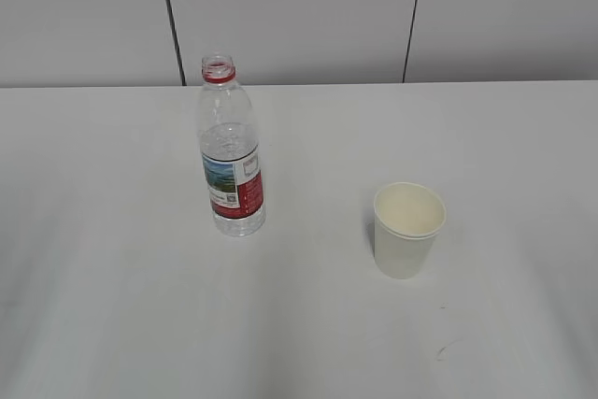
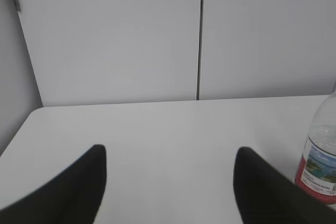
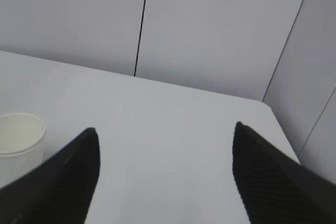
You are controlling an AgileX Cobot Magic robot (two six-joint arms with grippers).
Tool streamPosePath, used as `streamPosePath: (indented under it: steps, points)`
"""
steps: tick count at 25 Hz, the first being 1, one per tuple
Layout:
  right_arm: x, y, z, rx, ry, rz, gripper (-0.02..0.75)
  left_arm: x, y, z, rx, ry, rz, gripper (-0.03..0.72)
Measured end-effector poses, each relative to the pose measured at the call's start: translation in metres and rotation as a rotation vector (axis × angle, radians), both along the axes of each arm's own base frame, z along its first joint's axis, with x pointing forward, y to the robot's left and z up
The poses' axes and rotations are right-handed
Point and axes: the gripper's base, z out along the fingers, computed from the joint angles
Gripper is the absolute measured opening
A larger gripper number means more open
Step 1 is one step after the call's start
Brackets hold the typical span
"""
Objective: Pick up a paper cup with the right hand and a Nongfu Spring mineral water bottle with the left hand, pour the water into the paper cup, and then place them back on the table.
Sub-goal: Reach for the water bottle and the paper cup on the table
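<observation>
Standing upright nearer the worktop's far edge: uncapped bottle left, light crushable paper cup right, well apart. Left pincer and right pincer spread, empty. Best gripped mid-body, gently; probably slippery, thin-walled plastic.

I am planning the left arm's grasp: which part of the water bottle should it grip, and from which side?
Probably the straight labelled body of the Nongfu Spring mineral water bottle, from its left, fingers level. It stands upright and uncapped, so a side grip keeps the mouth free. The open left hand has it to its right.
</observation>
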Motion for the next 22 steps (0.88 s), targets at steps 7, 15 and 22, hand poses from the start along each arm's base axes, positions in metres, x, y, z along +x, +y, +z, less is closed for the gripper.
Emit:
streamPosePath:
  steps: [7,15,22]
  points:
    - [0.016,0.001,0.003,-0.001,-0.009,0.009,0.582,0.025,0.000,0.003,-0.001,-0.048,0.007,0.458]
    - [0.050,0.001,-0.016,0.011,0.137,0.020,0.582,0.052,-0.001,-0.015,0.004,0.070,0.010,0.457]
    - [0.079,0.002,-0.025,0.066,0.121,0.032,0.582,0.075,-0.001,-0.024,0.005,0.073,0.016,0.456]
